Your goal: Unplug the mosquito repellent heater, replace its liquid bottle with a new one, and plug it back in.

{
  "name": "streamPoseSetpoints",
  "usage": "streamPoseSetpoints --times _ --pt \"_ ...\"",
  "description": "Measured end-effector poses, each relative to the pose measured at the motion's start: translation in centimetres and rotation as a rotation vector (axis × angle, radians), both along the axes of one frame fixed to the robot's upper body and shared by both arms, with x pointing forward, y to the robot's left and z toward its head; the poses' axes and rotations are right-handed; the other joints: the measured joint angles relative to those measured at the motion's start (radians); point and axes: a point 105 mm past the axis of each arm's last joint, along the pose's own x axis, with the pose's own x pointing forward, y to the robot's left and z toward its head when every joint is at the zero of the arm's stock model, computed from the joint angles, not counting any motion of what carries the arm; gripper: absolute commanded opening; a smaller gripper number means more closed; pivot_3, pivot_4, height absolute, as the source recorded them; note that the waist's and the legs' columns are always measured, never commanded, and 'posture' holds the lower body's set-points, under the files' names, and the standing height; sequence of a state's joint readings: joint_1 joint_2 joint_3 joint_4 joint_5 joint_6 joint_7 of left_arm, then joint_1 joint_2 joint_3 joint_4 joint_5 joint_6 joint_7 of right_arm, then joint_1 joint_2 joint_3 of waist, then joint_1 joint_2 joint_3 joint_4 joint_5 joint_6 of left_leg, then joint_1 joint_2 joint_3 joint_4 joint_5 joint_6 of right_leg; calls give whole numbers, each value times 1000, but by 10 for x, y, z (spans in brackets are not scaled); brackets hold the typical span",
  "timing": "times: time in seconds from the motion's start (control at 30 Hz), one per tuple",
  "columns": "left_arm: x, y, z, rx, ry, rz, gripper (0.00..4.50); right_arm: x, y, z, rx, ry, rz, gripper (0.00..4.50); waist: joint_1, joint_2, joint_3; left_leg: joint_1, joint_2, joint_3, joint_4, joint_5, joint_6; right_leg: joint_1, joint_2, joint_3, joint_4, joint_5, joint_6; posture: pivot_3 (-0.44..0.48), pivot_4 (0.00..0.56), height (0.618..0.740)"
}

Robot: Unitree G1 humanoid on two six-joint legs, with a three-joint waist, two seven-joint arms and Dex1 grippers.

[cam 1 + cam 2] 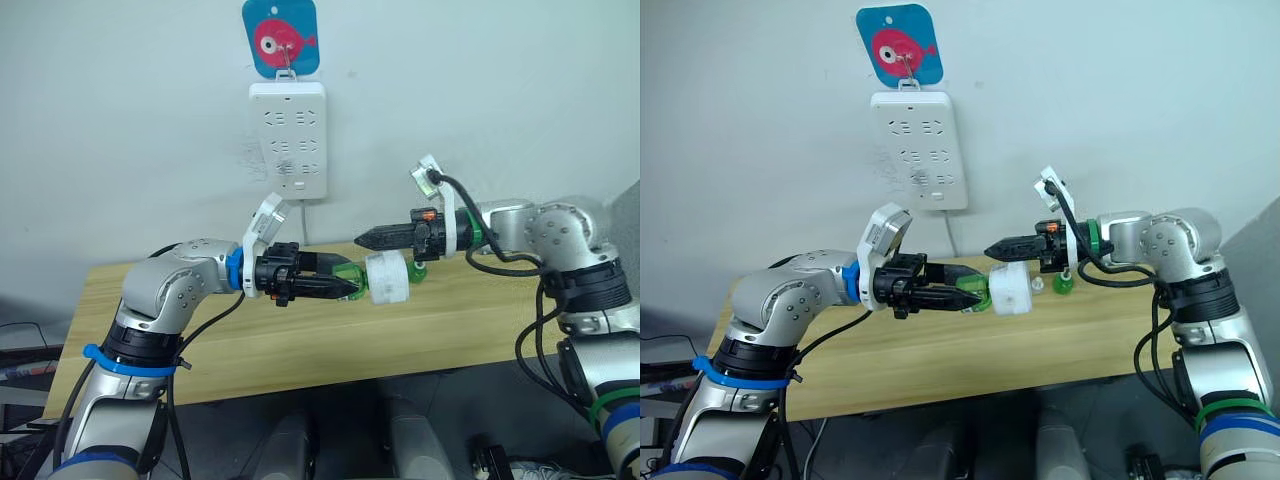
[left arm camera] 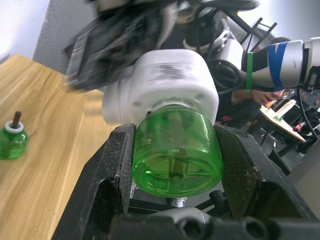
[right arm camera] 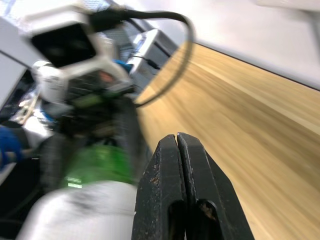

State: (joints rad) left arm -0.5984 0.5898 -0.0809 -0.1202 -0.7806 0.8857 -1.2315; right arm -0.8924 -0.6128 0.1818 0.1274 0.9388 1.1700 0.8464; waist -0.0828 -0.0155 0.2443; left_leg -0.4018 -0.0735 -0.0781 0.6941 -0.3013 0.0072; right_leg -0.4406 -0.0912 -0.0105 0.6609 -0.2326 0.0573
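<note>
Heater [image 1: 386,277] hangs above the desk [image 1: 300,340], its green bottle [image 2: 176,152] clamped in the left gripper [image 1: 345,287]. Just above it the right gripper [image 1: 362,238] is pressed closed on nothing, both arms reaching inward. A second bottle [image 1: 1064,283] stands on the desk behind, the socket strip [image 1: 288,139] on the wall.

The mosquito repellent heater [image 1: 387,277] hangs above the worktop [image 1: 300,340], between both pincers, before the wall's socket strip [image 1: 288,138], a spare bottle [image 2: 12,140] standing behind.
</note>
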Motion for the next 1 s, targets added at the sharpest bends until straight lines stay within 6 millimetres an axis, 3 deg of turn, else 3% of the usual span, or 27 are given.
streamPoseSetpoints --times 0.17,0.37,0.53,1.0 --pt "2 1 1 0 -4 23 2193 -6 -15 -30 -32 62 -12 44 1 0 0 0 0 0 0 0 0 0 0 0 0 0 0 -143 265 740" --pt "5 1 2 -7 -2 39 2193 -44 -12 -52 -54 148 58 44 2 0 0 0 0 -1 0 0 0 0 0 0 0 0 0 -154 263 740" --pt "8 1 5 -12 -35 42 2193 -51 -10 -40 -37 135 45 44 1 0 0 0 0 -1 0 0 0 1 0 0 -1 0 0 -158 261 740" --pt "10 1 7 -19 -98 31 2193 -71 -4 -32 30 235 53 44 1 0 0 0 0 -1 0 0 0 0 0 0 -1 0 0 -163 246 740"
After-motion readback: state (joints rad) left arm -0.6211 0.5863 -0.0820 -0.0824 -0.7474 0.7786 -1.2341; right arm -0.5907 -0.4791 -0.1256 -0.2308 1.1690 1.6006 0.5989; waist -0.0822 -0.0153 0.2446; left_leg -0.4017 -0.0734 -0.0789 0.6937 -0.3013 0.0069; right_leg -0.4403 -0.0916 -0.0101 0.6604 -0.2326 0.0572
